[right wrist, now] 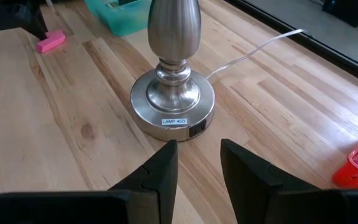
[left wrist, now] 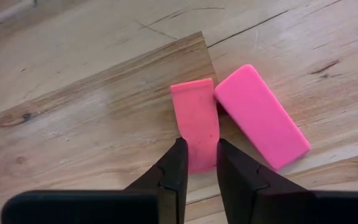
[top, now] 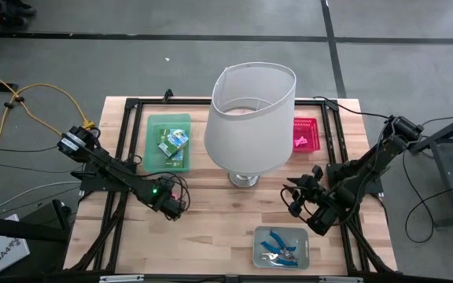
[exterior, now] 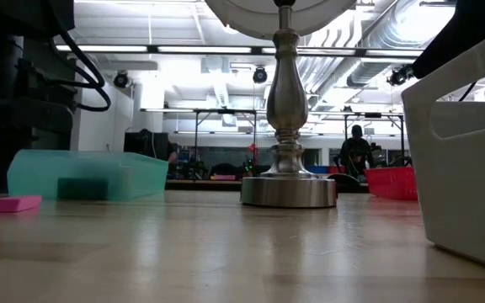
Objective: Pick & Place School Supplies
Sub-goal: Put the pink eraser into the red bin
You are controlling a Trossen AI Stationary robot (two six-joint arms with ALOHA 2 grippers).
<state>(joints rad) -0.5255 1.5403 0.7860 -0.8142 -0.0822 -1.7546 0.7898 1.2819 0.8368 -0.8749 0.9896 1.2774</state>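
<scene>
I saw a flat-lying pink eraser beside the left gripper [left wrist: 199,163], low, pinching one pink eraser [left wrist: 196,121]; the right gripper [right wrist: 199,163] hung spread.

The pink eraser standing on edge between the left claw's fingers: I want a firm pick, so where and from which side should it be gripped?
Grip the upright pink eraser across its two broad flat faces, coming straight down from above as the left claw does. It is thin, and the flat-lying eraser touches one side, so keep that finger slim.
</scene>
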